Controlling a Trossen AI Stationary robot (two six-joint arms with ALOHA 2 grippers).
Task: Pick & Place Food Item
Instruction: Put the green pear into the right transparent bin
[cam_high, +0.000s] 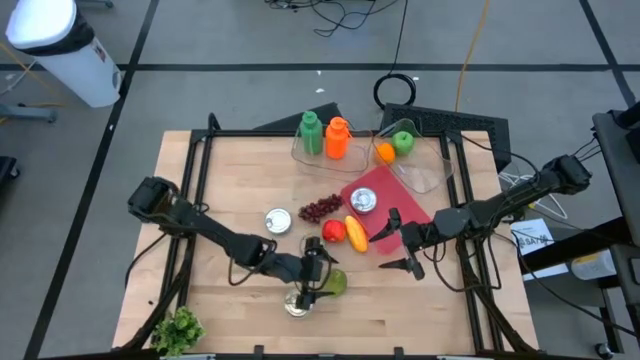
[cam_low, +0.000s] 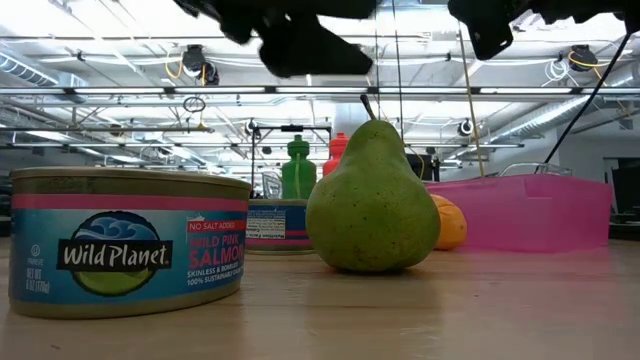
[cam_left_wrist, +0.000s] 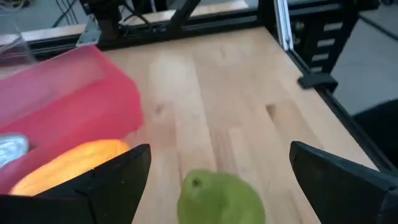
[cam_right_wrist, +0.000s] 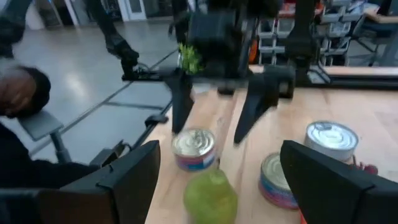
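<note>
Left gripper (cam_high: 312, 268), fingers spread, hangs over upright pear (cam_high: 331, 282) lower-center frame (right gripper (cam_high: 405, 245) farther, also open).

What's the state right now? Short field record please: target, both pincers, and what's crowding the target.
target: green pear, upright on the table, not lifted
left pincer: open, fingers either side of and above the pear
right pincer: open, near the pink tray, facing the pear
beside pear: salmon can
behind pear: yellow mango, red apple, second can
grasp: not yet closed
</note>
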